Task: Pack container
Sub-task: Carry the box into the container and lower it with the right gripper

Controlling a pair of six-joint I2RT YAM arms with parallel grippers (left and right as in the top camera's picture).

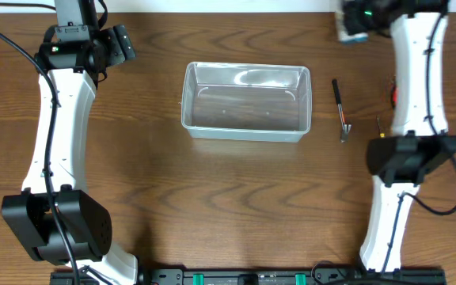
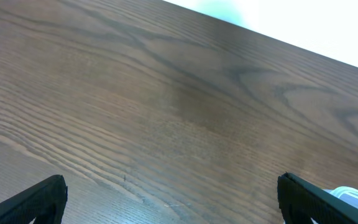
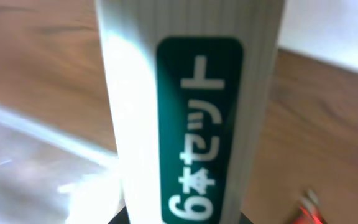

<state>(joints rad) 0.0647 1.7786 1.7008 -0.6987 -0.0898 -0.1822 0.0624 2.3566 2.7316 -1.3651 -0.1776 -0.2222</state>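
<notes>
Right end effector (image 1: 356, 17) hangs over the far right corner of the surface (image 1: 236, 206). In its wrist view a white pack (image 3: 191, 124) with a green label fills the frame dead centre, with a dark edge just showing beneath it. I read that as clamped on the pack, though the fingers themselves are hidden.

The container (image 1: 244, 107) sits mid-surface, empty, with its long axis running left to right. From the loaded end effector it lies to the left and nearer the robot's base, so the carry is a diagonal in towards the right-hand end of the container.

A thin dark tool (image 1: 340, 109) lies just beside that end, pointing far to near, right under that likely path.

On the other side, the left end effector (image 2: 182, 202) has its fingers wide apart and holds nothing, hovering over the far left. Both stand about equally far from the container, but the right one has the cargo, so this looks like its move.
</notes>
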